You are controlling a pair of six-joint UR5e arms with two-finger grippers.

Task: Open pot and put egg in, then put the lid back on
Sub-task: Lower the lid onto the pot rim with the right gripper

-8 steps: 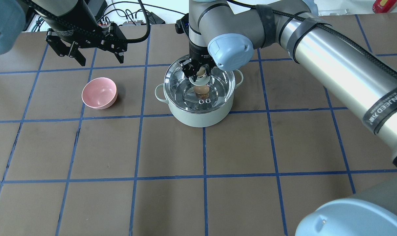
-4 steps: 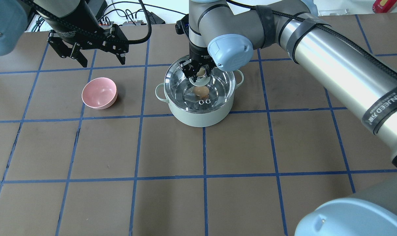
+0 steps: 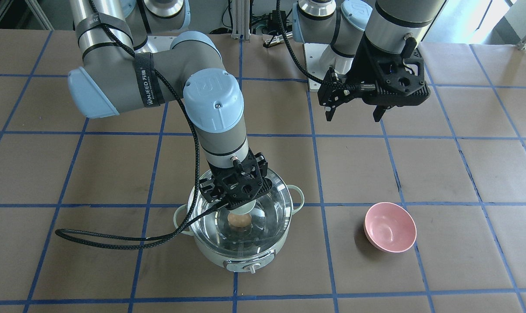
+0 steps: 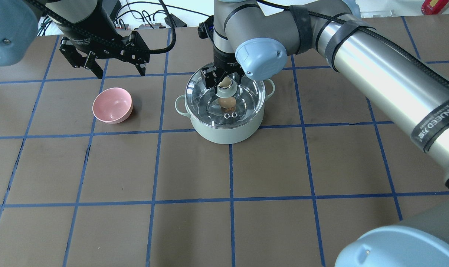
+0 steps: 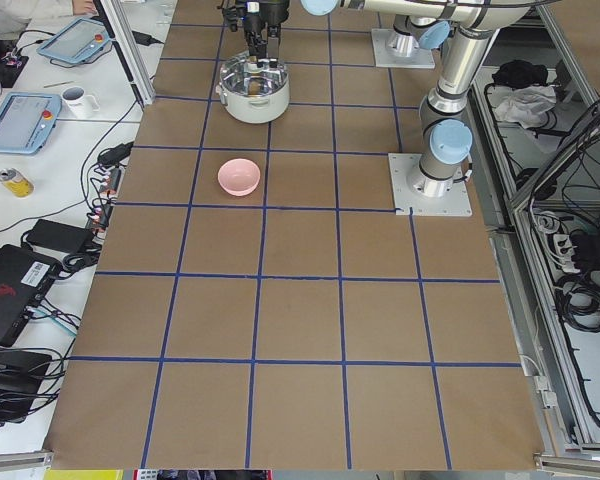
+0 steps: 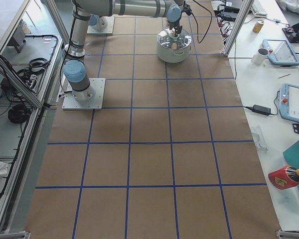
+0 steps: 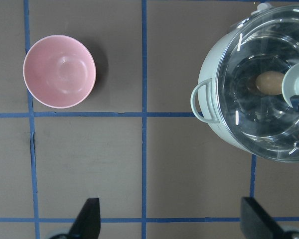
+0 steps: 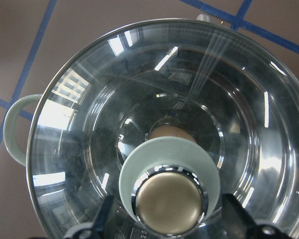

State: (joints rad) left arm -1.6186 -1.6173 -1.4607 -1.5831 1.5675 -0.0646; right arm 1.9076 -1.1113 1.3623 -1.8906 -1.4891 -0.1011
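Note:
The pale mint-green pot [image 4: 224, 133] stands at the table's middle back, but at the front in the front-facing view [image 3: 211, 256]. The glass lid [image 4: 248, 97] [image 8: 79, 124] sits on its rim. The tan egg [image 4: 227, 102] [image 3: 239, 220] [image 8: 169, 132] [image 7: 270, 82] lies inside, seen through the glass. My right gripper [image 4: 223, 79] [image 3: 239, 201] [image 8: 168, 215] hangs straight over the lid's beige knob [image 8: 169, 201], open, a finger on each side with a gap. My left gripper [image 4: 120, 71] [image 3: 353, 116] [image 7: 172, 221] is open and empty, high above the table left of the pot.
A pink bowl [image 4: 112, 105] [image 3: 390, 226] [image 7: 60, 71] stands left of the pot, under and in front of my left gripper. The pot's control knob [image 3: 249, 266] faces away from the robot. A black cable [image 3: 115, 241] loops over the table beside the pot.
My right gripper's fingers have spread off the lid knob, leaving the lid on the pot. My left gripper has barely moved.

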